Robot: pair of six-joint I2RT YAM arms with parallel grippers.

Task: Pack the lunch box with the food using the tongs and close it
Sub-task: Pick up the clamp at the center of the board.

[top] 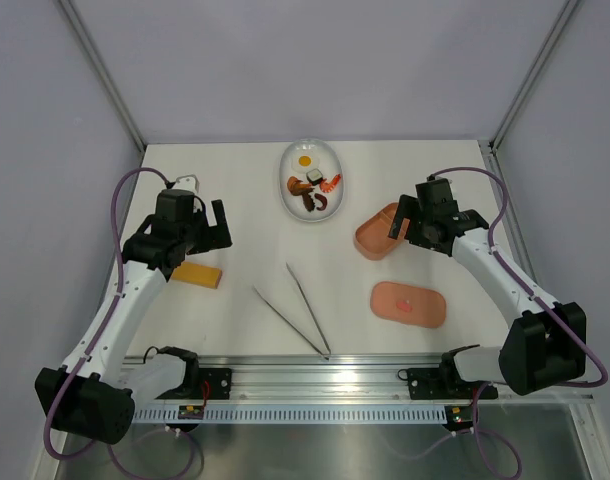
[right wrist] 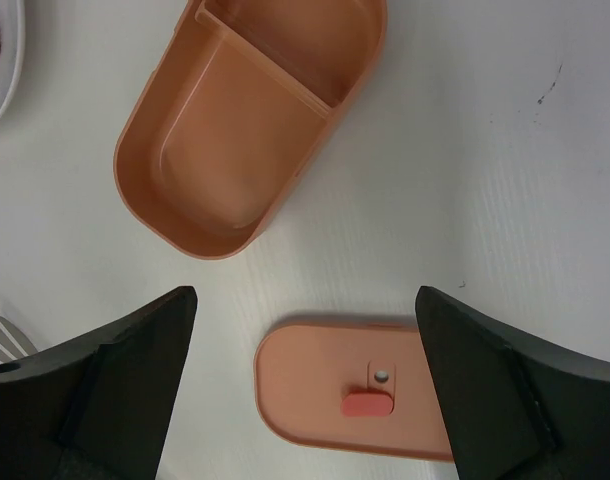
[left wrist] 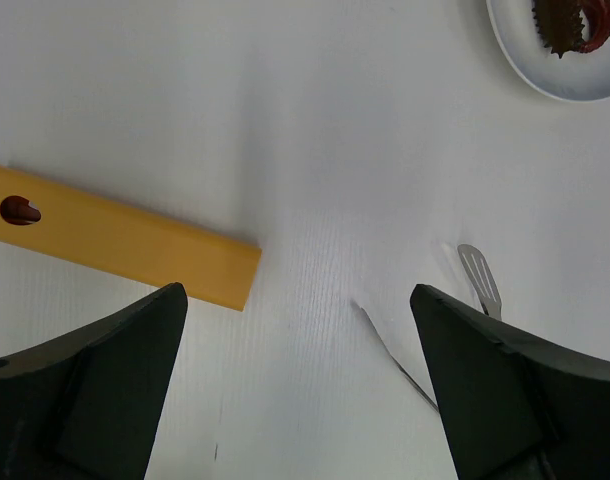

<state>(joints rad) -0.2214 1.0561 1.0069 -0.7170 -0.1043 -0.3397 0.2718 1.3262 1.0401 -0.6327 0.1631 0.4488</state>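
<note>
one lunch box (top: 380, 236) (lid (top: 409, 304) off), one tongs (top: 308, 310), left gripper (left wrist: 300, 300) and right gripper (right wrist: 305, 300) both spread, empty

The white table (top: 235, 180) bears a dish (top: 285, 185), lunch box (top: 375, 240) (lid (top: 409, 304) lying apart), tongs (top: 306, 305) and yellow block (top: 198, 274).

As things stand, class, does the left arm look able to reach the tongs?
Probably yes. The tongs lie flat on the bare table just right of the open left gripper, with nothing across them; the yellow block sits off to the other side.
</note>
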